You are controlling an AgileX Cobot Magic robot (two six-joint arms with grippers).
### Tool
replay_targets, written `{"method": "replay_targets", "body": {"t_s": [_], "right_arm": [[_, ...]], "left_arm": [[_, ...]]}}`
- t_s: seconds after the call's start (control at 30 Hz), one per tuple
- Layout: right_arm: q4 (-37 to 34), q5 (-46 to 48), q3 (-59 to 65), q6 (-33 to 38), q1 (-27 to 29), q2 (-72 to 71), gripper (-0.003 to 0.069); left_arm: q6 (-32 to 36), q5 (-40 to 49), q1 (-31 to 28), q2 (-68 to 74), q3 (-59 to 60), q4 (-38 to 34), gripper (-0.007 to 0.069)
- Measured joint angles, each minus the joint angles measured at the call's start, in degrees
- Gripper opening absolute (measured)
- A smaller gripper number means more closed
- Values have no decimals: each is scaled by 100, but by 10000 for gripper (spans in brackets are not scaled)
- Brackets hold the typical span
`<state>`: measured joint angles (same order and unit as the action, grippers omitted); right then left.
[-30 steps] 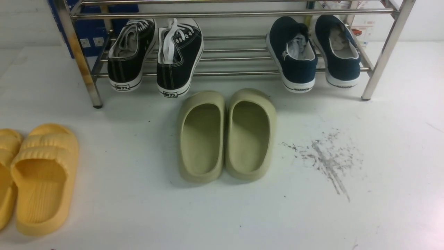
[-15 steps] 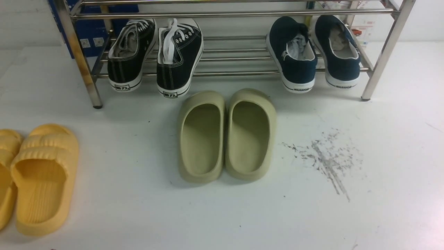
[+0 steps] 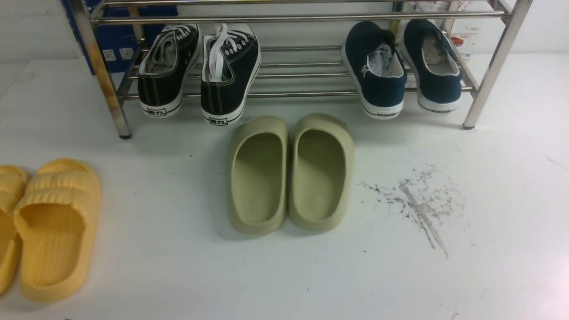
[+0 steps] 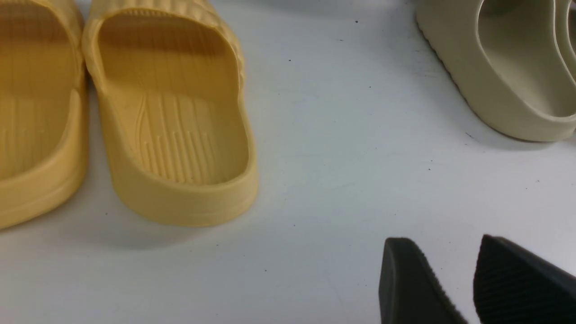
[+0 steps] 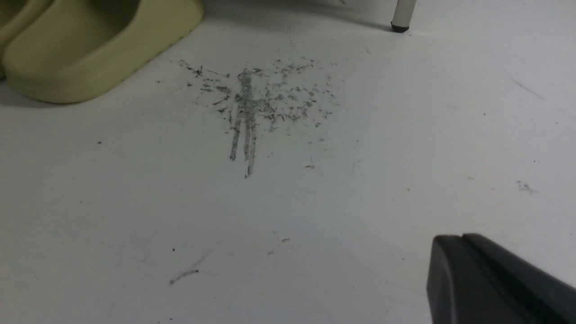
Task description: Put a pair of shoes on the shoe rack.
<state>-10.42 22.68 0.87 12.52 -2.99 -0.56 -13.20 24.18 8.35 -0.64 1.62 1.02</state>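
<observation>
In the front view, the navy shoes (image 3: 402,66) sat on the rack (image 3: 284,94) at its right end, side by side, toes in and heels hanging over the front bar. The black sneakers (image 3: 200,71) rested the same way at the left end. The green slides (image 3: 290,172) lay on the table (image 3: 489,200) just in front of the rack, and the yellow slides (image 3: 46,226) lay well to the left. Neither arm showed here. By this, the placing looked done, with nothing left but for the arms to rest.

In the left wrist view, the left gripper (image 4: 454,283) hung over bare table near the yellow slides, its jaws a narrow way apart and holding nothing.

In the right wrist view, the right gripper (image 5: 463,270) hung near a grey scuff (image 5: 252,103), its jaws closed together and empty.
</observation>
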Motion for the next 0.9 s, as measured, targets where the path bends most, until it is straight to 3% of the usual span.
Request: {"method": "replay_targets", "body": {"t_s": [0.9], "right_arm": [[0, 0, 0, 0, 0, 0, 80]], "left_arm": [[0, 0, 0, 0, 0, 0, 239]]}}
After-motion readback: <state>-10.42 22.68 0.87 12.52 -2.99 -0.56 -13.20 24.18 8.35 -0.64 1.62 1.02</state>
